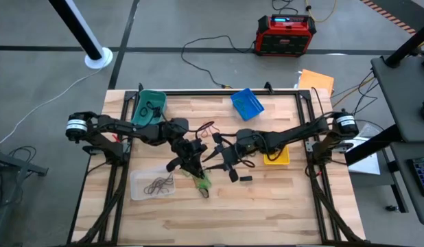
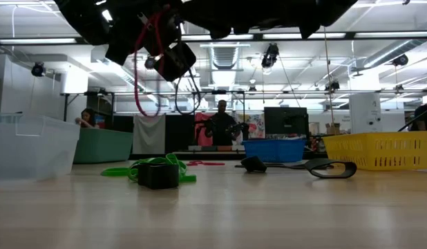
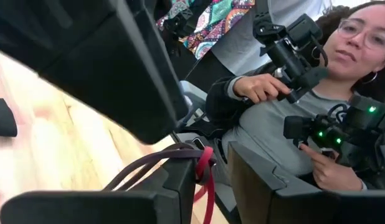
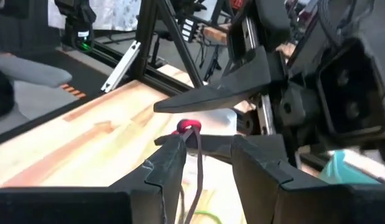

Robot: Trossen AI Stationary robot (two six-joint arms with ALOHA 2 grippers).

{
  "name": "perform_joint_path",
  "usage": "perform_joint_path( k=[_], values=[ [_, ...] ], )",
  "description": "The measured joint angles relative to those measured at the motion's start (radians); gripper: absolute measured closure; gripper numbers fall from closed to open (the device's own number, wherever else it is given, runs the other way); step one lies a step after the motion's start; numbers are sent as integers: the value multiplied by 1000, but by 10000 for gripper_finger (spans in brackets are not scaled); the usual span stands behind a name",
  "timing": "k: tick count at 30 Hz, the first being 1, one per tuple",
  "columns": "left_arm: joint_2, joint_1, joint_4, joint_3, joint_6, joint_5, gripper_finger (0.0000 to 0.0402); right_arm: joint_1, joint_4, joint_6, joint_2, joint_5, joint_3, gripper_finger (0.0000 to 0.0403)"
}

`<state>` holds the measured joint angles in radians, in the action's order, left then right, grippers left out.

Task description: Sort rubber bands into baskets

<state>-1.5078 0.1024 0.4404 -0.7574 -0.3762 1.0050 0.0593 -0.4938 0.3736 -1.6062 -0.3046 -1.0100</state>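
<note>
- While both arms meet over mid-table, the left gripper (image 1: 187, 147) hangs raised, its part-open fingers (image 3: 180, 180) hooked into a red rubber band (image 3: 205, 171) knotted with a dark brown band (image 3: 149, 165).
- The right gripper (image 1: 222, 152), jaws part-open, has the dark brown band hanging in front of its fingers.
- Green rubber bands (image 2: 155, 168) lie on the wooden table (image 1: 280, 199), near the clear basket (image 1: 151, 184).
</note>
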Motion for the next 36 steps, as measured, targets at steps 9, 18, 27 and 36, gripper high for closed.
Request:
perform_joint_path(
  k=[9,18,27,36],
  values=[
    [-1,7,0,0,-78,-2,314,2,-19,118,-10,-2,-14,290],
    [-1,12,6,-1,-156,-5,280,2,195,254,-12,-1,-108,308],
    [-2,14,40,-2,-224,35,248,-1,372,384,-13,-12,-197,322],
    [-2,18,76,-2,-346,36,228,-1,380,386,-24,-61,-236,333]
  ],
)
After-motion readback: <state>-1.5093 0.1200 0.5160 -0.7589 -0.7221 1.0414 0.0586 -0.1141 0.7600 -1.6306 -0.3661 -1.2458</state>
